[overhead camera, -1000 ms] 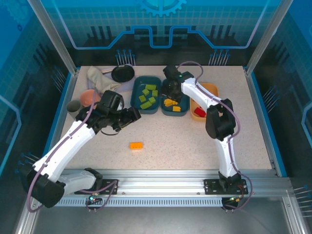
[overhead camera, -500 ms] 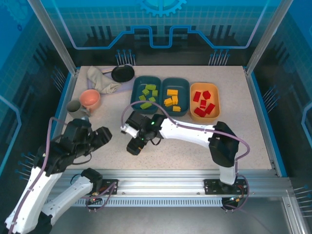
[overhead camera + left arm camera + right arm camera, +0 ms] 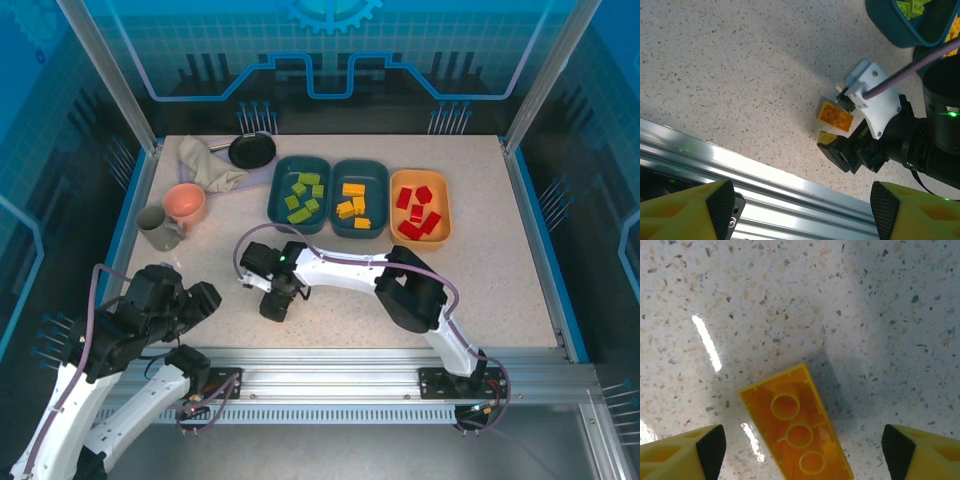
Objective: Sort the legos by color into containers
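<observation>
An oblong yellow-orange lego [image 3: 795, 427] lies underside up on the table, also seen as the brick [image 3: 836, 116] in the left wrist view. My right gripper [image 3: 804, 450] hangs open just above it with a finger on either side; from above, this gripper [image 3: 275, 300] covers the brick. Two yellow fingertips stand beside the brick. My left gripper [image 3: 200, 298] is open and holds nothing, drawn back near the left front edge. Green legos lie in the left teal tub [image 3: 281, 195], yellow-orange ones in the middle teal tub [image 3: 380, 200], red ones in the orange tub [image 3: 442, 210].
A pink bowl [image 3: 185, 203], a grey cup [image 3: 158, 228], a crumpled cloth [image 3: 208, 165] and a black pan [image 3: 252, 150] sit at the back left. An aluminium rail [image 3: 350, 365] runs along the table's near edge, close below the brick.
The right arm swung from the middle tub down to the loose orange brick and settled over it. The left arm pulled back toward the near left corner.
</observation>
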`<action>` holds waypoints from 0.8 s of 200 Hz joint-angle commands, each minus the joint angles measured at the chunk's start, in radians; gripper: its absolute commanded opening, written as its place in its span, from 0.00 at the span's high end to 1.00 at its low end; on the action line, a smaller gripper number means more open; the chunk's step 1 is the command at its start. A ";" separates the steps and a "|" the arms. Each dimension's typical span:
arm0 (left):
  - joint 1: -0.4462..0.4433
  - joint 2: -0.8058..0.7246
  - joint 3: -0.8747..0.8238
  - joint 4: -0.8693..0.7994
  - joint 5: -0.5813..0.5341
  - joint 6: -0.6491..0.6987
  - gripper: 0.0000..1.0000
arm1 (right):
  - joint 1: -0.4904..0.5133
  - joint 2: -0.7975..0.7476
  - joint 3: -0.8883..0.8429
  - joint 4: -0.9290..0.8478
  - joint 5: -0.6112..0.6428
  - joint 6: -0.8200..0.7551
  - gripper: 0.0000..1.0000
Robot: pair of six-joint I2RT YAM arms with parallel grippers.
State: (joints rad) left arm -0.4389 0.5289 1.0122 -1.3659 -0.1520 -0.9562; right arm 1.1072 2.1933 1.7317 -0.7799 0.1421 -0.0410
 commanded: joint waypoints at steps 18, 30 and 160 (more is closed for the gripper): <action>-0.004 -0.004 -0.009 -0.015 0.023 -0.015 0.25 | 0.007 0.052 0.051 -0.055 0.023 0.001 0.26; -0.004 -0.002 -0.010 -0.010 0.024 -0.016 0.25 | 0.003 0.057 0.052 -0.056 0.019 0.009 0.33; -0.004 0.178 -0.068 0.250 0.218 0.066 0.26 | -0.189 -0.149 -0.009 -0.014 -0.017 0.178 0.69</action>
State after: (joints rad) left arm -0.4389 0.6415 0.9562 -1.2362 -0.0395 -0.9356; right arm 1.0180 2.1902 1.7435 -0.7975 0.1284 0.0505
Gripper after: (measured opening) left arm 0.739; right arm 0.338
